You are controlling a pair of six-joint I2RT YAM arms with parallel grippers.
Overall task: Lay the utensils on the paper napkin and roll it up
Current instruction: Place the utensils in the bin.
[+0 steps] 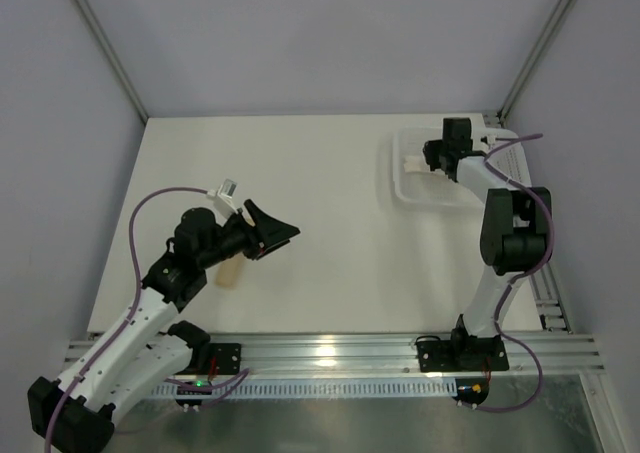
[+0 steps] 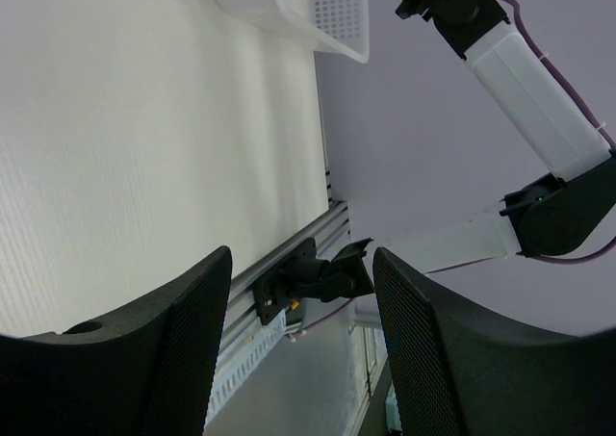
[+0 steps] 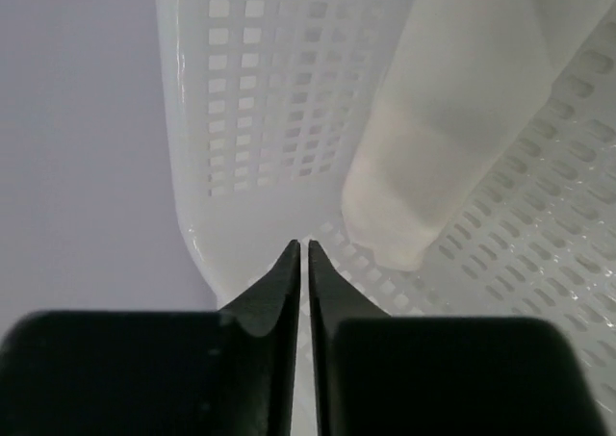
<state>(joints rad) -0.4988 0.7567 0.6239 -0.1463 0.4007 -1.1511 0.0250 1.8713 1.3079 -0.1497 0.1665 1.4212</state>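
**Top view:** the right gripper (image 1: 428, 158) reaches into the white perforated basket (image 1: 395, 178). The left gripper (image 1: 280, 238) hovers partly open near a beige cylinder (image 1: 230, 273).

**Left wrist:** nothing lies between its fingers (image 2: 144, 359).

**Right wrist:** the fingertips nearly meet beside a pale folded sheet (image 3: 443, 138), probably the paper napkin; whether they pinch it cannot be told. No utensils are visible.

**Step:** fetching from the basket. The next move calls for reaching lower to the sheet and opening the gripper.
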